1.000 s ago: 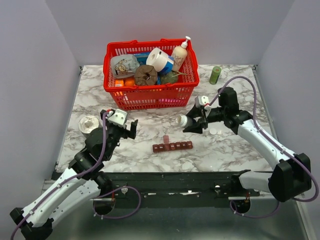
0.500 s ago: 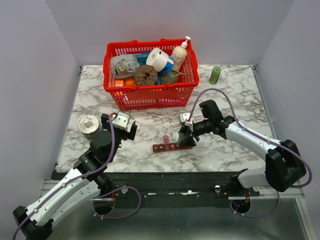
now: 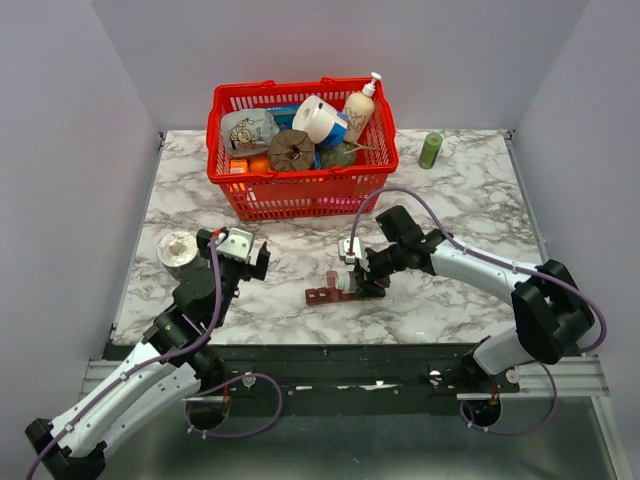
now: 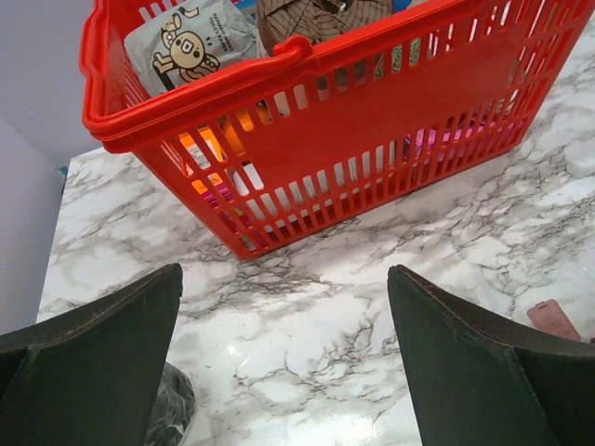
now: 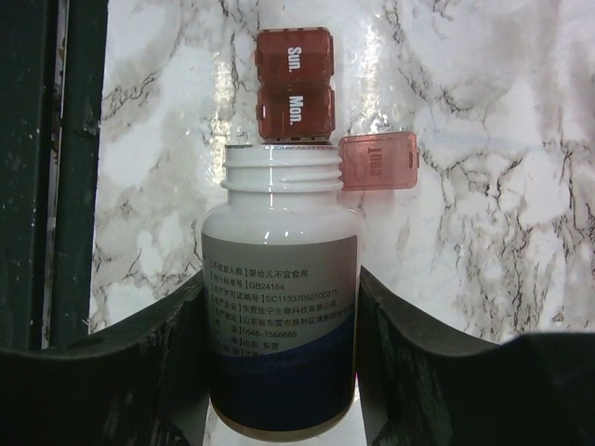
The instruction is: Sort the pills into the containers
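The dark red-brown pill organiser (image 3: 330, 295) lies near the table's front middle, its right part hidden under my right gripper. In the right wrist view its "Sun." (image 5: 294, 54) and "Mon." (image 5: 296, 111) compartments are shut, and the third lid (image 5: 376, 160) stands open to the side. My right gripper (image 3: 358, 282) (image 5: 281, 283) is shut on an uncapped white pill bottle (image 5: 279, 307), whose mouth lies over the third compartment. No pills show. My left gripper (image 3: 240, 260) (image 4: 284, 274) is open and empty over bare marble, left of the organiser.
A red mesh basket (image 3: 300, 190) (image 4: 307, 111) full of goods stands at the back middle. A round silvery object (image 3: 178, 248) sits at the left, next to my left gripper. A small green bottle (image 3: 431, 150) stands at the back right.
My right gripper has carried the bottle left and toward the front, from beside the basket to the organiser. My left gripper has shifted slightly.
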